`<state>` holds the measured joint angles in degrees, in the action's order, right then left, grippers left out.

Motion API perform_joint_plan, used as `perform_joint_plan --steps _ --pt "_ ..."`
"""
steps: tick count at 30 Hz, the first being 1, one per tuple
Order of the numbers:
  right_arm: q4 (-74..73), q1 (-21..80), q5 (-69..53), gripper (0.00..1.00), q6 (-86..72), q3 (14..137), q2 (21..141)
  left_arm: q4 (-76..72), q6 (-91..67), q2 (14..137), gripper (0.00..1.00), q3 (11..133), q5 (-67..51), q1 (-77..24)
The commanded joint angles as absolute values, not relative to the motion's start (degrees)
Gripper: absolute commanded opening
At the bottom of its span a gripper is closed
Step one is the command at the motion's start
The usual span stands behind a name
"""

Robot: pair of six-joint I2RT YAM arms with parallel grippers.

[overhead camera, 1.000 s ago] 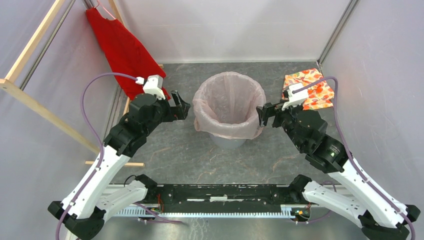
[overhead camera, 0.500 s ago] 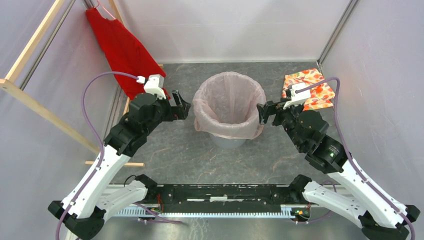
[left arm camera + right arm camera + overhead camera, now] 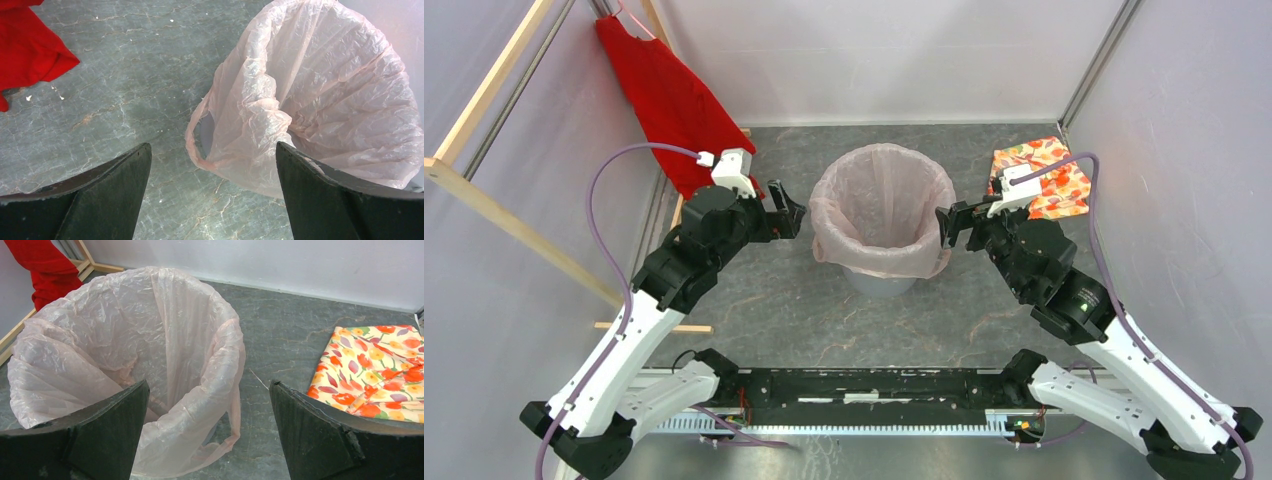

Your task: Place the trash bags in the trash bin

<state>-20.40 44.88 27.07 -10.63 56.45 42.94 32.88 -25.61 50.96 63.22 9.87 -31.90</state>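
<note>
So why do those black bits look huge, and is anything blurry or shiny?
Left wrist view: the black fingers of the left gripper sit close to the lens, so they loom large; the thin crinkly pale pink plastic bag is sharp, with white glints. Right wrist view: same with the right gripper. Top view: even light, faint shadows, the round light grey plastic bin sharp too.

No text, label, brand, number or sign can be read anywhere.

a robot lab test booth; plain white walls (image 3: 874, 60) enclose a grey marbled table (image 3: 784, 300)
</note>
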Motion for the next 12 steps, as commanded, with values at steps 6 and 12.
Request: perform_joint_plan --steps 6,12 --pt "-18.9 44.9 27.8 0.98 -10.2 57.7 42.4 30.6 -22.3 50.7 1.00 65.3 8.8 -32.0" --pt "-19.2 45.0 28.2 0.98 -10.2 57.5 42.0 30.3 -22.5 50.7 1.00 65.2 8.4 -32.0"
